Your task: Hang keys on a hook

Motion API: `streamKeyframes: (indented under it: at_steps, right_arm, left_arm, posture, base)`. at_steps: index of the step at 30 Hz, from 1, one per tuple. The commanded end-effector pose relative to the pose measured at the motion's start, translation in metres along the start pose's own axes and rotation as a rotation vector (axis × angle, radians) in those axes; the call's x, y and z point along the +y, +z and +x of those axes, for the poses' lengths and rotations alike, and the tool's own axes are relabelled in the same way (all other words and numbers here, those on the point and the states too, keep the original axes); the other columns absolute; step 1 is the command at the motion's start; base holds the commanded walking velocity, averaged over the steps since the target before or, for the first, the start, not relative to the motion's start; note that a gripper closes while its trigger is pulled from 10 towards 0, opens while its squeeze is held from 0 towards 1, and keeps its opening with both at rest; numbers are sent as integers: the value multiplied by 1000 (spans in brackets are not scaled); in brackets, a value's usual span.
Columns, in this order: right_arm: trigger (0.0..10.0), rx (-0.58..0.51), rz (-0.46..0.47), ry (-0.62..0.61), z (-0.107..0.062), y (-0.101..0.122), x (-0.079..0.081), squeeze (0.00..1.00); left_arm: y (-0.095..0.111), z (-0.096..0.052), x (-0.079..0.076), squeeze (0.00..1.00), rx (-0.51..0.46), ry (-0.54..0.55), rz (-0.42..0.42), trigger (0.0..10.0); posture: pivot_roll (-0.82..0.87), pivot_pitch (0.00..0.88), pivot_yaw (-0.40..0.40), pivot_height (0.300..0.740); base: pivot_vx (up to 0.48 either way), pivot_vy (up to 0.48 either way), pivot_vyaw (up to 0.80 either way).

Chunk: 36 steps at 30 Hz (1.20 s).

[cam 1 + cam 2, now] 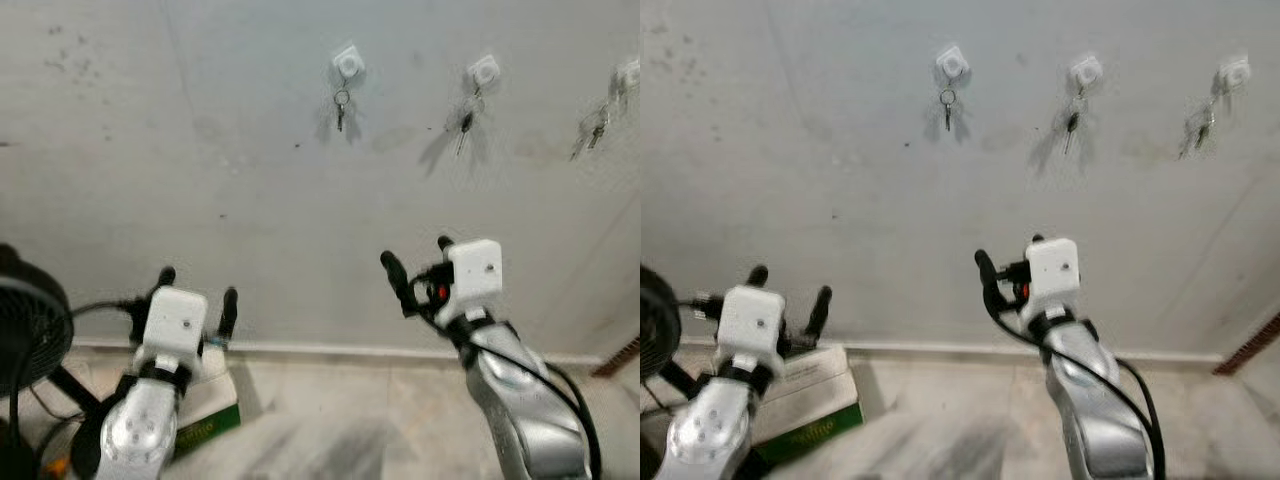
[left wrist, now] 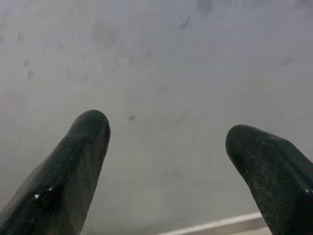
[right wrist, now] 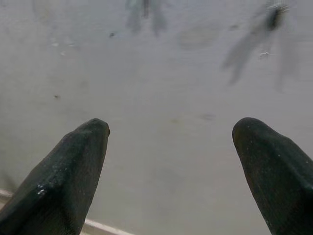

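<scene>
Three white hooks are stuck on the grey wall, each with keys hanging from it: the left hook (image 1: 347, 63) with a key ring (image 1: 341, 106), the middle hook (image 1: 484, 70) with keys (image 1: 465, 122), and the right hook (image 1: 627, 72) with keys (image 1: 595, 127). My right gripper (image 1: 414, 262) is raised toward the wall below the hooks, open and empty. Lower at the left, my left gripper (image 1: 197, 290) is open with nothing in it. Both wrist views look at bare wall between spread fingers (image 3: 73, 166).
A black fan (image 1: 30, 320) stands at the far left. A white and green box (image 1: 205, 410) lies on the floor by the skirting board (image 1: 340, 350). A reddish-brown edge (image 1: 618, 358) shows at the lower right.
</scene>
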State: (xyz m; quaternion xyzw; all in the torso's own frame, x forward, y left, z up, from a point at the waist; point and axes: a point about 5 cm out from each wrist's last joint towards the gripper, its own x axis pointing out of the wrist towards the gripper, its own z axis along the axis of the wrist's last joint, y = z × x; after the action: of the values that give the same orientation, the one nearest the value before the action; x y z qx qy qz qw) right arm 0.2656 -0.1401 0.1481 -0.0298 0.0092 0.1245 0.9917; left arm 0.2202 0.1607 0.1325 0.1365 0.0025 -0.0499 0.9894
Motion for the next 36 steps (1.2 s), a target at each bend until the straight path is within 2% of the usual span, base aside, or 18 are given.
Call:
streamKeyframes:
  at_steps: [1, 8, 13, 36]
  right_arm:
    - [10000, -28, 2, 10, 2, 7, 3, 0]
    - [10000, -34, 9, 33, 7, 8, 7, 0]
    - [10000, -36, 8, 35, 10, 8, 8, 0]
    - [10000, -47, -2, 26, 15, 10, 4, 0]
  left_arm:
    - [4, 2, 1, 0, -27, -23, 4, 10000]
    - [11, 6, 0, 0, -60, -34, -23, 10000]
    - [8, 4, 0, 0, -54, -37, -34, 10000]
    - [8, 7, -4, 0, -60, -73, -53, 10000]
  posture:
    - [127, 13, 9, 740]
    - [142, 8, 2, 740]
    - [142, 2, 2, 740]
    - [131, 0, 5, 740]
  base:
    - [0, 0, 0]
    - [0, 0, 0]
    - [0, -325, 0]
    - [0, -454, 0]
